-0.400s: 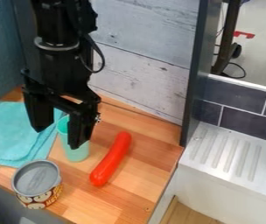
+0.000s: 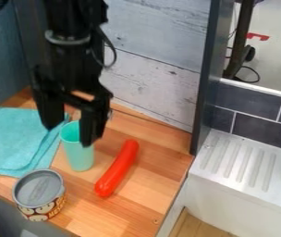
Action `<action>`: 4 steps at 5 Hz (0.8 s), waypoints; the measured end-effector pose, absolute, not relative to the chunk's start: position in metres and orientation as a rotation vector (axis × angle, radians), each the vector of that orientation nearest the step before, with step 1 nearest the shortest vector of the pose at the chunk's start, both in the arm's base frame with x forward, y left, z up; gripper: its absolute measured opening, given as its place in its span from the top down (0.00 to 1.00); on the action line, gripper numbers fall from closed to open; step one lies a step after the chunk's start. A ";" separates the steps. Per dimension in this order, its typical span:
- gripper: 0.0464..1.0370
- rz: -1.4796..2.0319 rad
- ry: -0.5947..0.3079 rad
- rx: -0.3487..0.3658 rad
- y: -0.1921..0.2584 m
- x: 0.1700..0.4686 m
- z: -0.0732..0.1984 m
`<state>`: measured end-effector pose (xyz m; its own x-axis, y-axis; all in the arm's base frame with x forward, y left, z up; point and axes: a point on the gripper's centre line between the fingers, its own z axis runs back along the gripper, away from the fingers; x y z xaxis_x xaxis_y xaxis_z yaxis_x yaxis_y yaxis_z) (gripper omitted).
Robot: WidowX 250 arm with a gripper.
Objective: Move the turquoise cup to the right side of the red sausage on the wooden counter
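The black gripper (image 2: 68, 134) hangs open at the left of the camera view, with its two fingers apart. Between and just below them stands an upright turquoise cup (image 2: 80, 156); the right finger covers part of its rim, and whether they touch I cannot tell. To the right of the cup lies a red sausage-shaped toy (image 2: 117, 168), slanting across the wooden counter (image 2: 149, 185). A can (image 2: 39, 194) with a grey top stands at the counter's front left edge. A folded turquoise cloth (image 2: 13, 139) lies on the left.
Behind the counter rises a whitewashed plank wall (image 2: 152, 55). A dark upright panel (image 2: 206, 92) borders the counter at the right. Beyond it is a white sink unit (image 2: 241, 171) with a ridged draining area, below dark tiles (image 2: 263, 132).
The gripper has shifted a little to the right and slightly up in the view. More of the cup's upper part shows between its fingers. The cup, sausage, can and cloth have stayed put.
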<state>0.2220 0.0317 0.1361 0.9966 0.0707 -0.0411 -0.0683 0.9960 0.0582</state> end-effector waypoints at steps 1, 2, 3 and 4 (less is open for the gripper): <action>0.04 0.068 0.039 0.078 0.045 0.250 0.137; 0.04 0.049 0.070 0.086 0.050 0.262 0.122; 0.04 0.054 0.108 0.078 0.057 0.267 0.106; 0.04 0.059 0.136 0.060 0.061 0.269 0.091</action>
<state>0.2686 0.0605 0.0911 0.9890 0.0632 -0.1339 -0.0551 0.9965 0.0634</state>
